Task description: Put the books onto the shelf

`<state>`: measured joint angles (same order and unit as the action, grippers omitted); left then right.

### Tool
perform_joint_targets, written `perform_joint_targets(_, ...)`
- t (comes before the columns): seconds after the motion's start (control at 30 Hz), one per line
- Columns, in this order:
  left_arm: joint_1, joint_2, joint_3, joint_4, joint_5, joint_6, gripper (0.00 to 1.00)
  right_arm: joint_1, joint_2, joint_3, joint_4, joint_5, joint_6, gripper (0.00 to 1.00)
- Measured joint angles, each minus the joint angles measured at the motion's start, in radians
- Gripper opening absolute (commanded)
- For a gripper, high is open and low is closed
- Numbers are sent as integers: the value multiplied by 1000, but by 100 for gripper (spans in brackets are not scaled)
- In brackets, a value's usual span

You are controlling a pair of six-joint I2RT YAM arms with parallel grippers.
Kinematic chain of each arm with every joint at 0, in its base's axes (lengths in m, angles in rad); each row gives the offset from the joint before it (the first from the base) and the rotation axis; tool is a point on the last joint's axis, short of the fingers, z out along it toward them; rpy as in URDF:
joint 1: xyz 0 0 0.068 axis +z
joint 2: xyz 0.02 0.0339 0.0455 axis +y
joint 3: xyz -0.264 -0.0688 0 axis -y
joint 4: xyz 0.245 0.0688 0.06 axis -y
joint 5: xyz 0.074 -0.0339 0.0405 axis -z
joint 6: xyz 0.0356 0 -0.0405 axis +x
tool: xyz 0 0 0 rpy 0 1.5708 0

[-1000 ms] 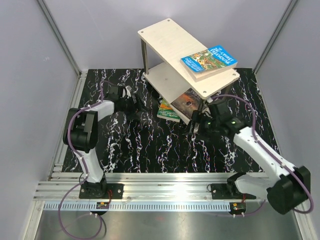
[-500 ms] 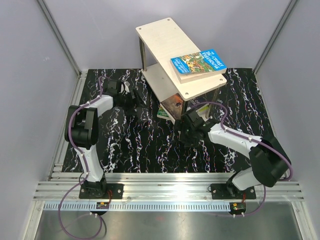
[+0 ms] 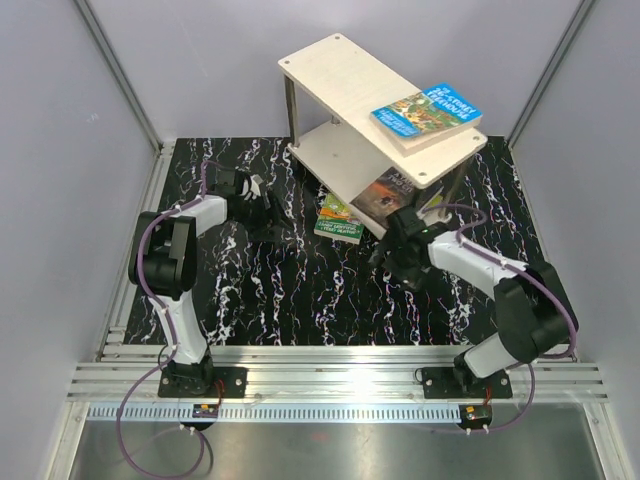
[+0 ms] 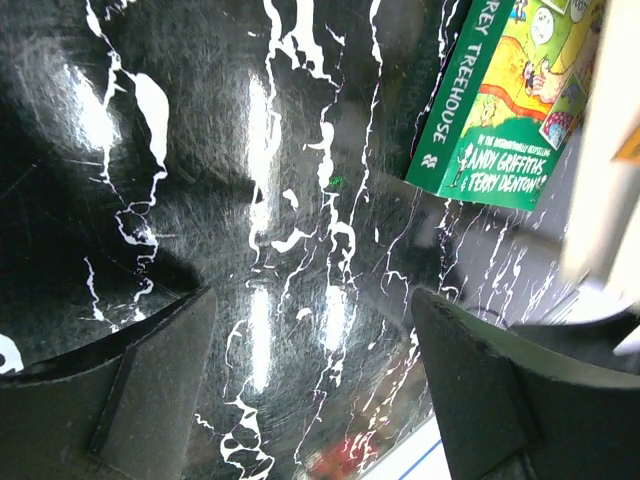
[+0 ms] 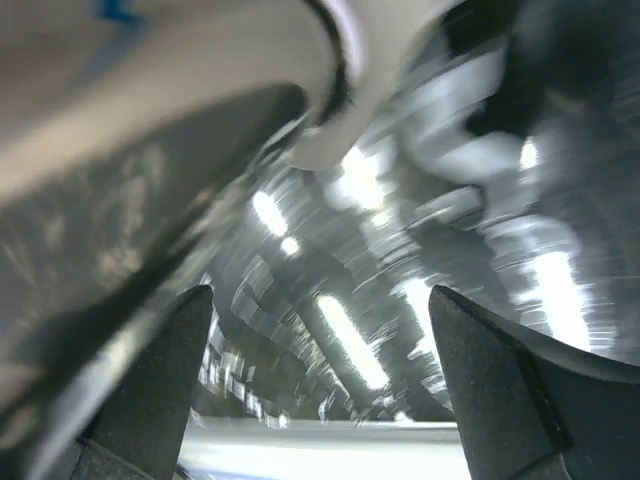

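Black marbled table (image 3: 300,300), plywood shelf (image 3: 330,75), grey walls (image 3: 60,150)

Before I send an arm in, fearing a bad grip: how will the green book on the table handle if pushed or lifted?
The green book looks thick but soft-covered, so it would probably flex if lifted by one edge. It seems to lie flat on the glossy table, so a push would likely slide it, not tip it.

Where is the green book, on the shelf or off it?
Off it: the green book lies flat on the black table, by the shelf.
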<state>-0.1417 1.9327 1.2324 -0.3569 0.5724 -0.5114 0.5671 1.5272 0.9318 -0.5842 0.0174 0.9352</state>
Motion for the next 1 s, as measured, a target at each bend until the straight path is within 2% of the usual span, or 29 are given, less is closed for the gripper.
perform_joint_targets(0.1,0,-2,0,-4,0,7,81,-171,3,3,-49,22,10,97)
perform_joint_targets(0.23,0,-20,-29,8,1,7,81,-388,61,61,25,70,-12,97)
perform_joint_targets(0.33,0,-23,-45,9,2,6,81,-454,90,95,85,83,-39,97)
perform_joint_targets(0.47,0,-24,-48,14,5,6,81,-459,54,48,142,48,-68,97)
perform_joint_targets(0.57,0,-24,-48,19,5,6,81,-443,-76,-88,211,1,-93,99)
perform_joint_targets(0.7,0,-24,-51,35,5,3,81,-399,-365,-256,161,-28,-113,100)
perform_joint_targets(0.87,0,-13,-47,47,7,-3,81,-399,-697,-343,46,-33,-112,100)
perform_joint_targets(1.0,0,27,6,46,12,-11,81,-399,-863,-416,43,-97,-92,97)
